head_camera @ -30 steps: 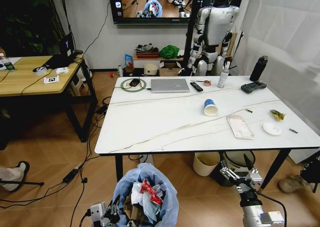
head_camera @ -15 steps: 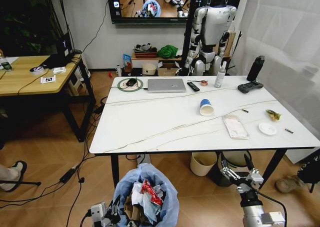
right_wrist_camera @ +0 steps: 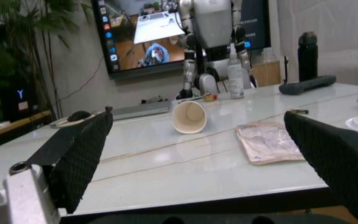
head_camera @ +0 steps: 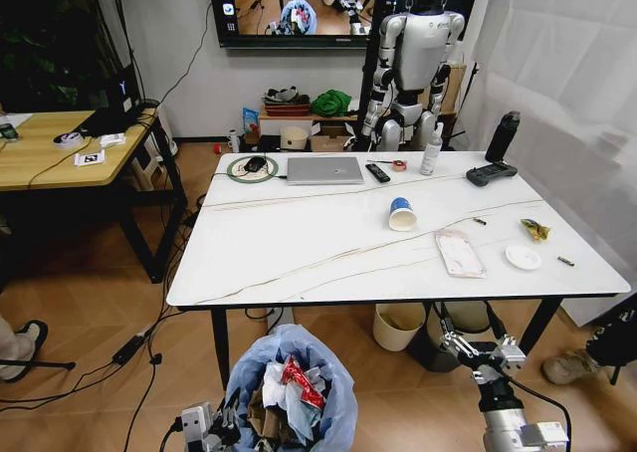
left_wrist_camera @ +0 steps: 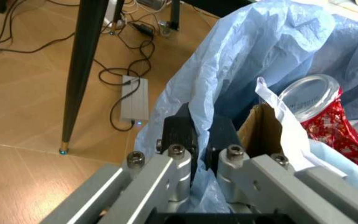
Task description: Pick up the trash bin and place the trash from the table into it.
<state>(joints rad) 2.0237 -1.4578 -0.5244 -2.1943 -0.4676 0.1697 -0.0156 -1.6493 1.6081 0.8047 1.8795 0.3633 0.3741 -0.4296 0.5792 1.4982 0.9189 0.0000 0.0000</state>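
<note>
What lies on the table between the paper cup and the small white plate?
In the head view, a flat white packet lies on the table between the paper cup and the small white plate. The marble around it is bare.

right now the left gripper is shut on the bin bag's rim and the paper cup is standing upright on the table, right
Not quite. The left gripper is shut on the rim of the trash bin bag, but the blue-white paper cup lies on its side on the table; the right wrist view shows its open mouth facing the camera.
</note>
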